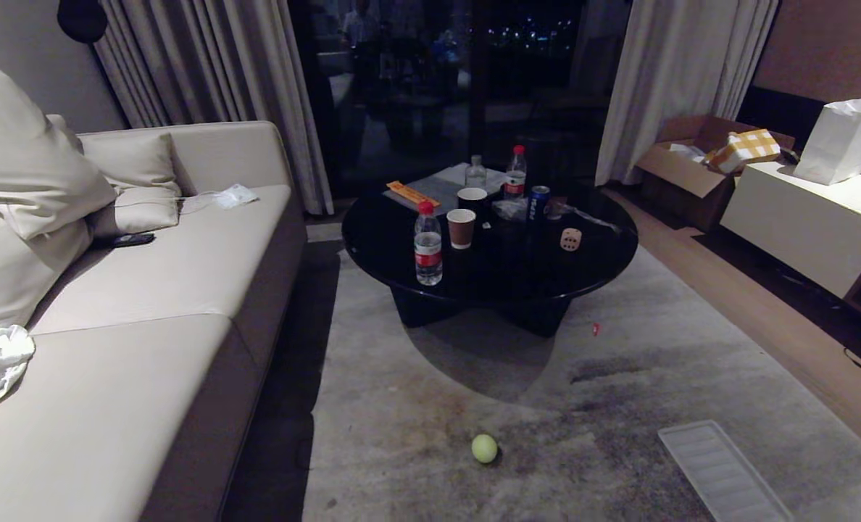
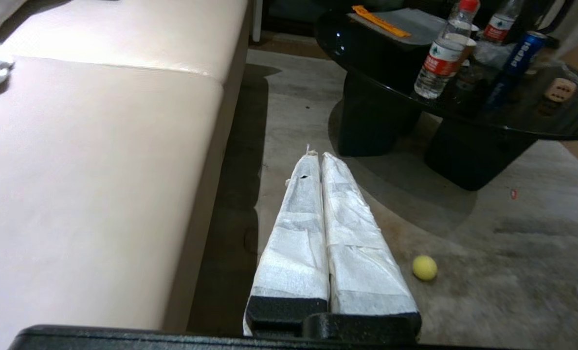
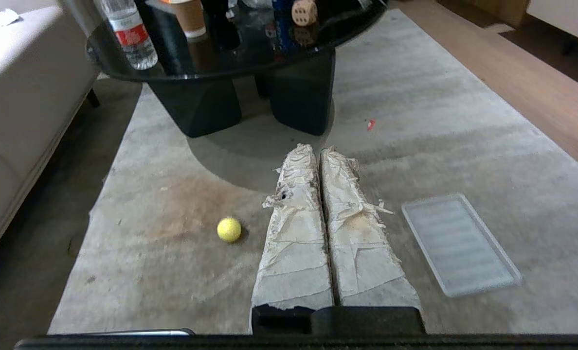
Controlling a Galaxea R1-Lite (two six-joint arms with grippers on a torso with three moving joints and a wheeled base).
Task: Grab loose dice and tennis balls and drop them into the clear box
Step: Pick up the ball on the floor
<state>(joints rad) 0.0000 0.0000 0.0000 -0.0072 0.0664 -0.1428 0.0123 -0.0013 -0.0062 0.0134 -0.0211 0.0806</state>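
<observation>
Neither arm shows in the head view; each wrist view shows its own claw hanging over the rug. The left gripper (image 2: pixel 318 155) has its taped fingers pressed together on nothing, and the right gripper (image 3: pixel 313 149) is likewise closed and empty. Nearest, at the bottom centre of the head view, one ball (image 1: pixel 484 448) lies on the grey rug (image 1: pixel 619 377), well apart from everything else. At the lower right lies the shallow clear box (image 1: pixel 720 471). Further up, just right of centre, a small red piece (image 1: pixel 596 328) sits on the rug near the foot of the round black table (image 1: pixel 401 246). On the table's right part, above centre, stands the tan die (image 1: pixel 570 239), alone on bare tabletop. To its left stand a water bottle (image 1: pixel 427 245) and a brown cup (image 1: pixel 461 228), with a blue can (image 1: pixel 539 203) behind. A pale sofa (image 1: pixel 148 290) fills the left side. The clear box is in the right wrist view too.
</observation>
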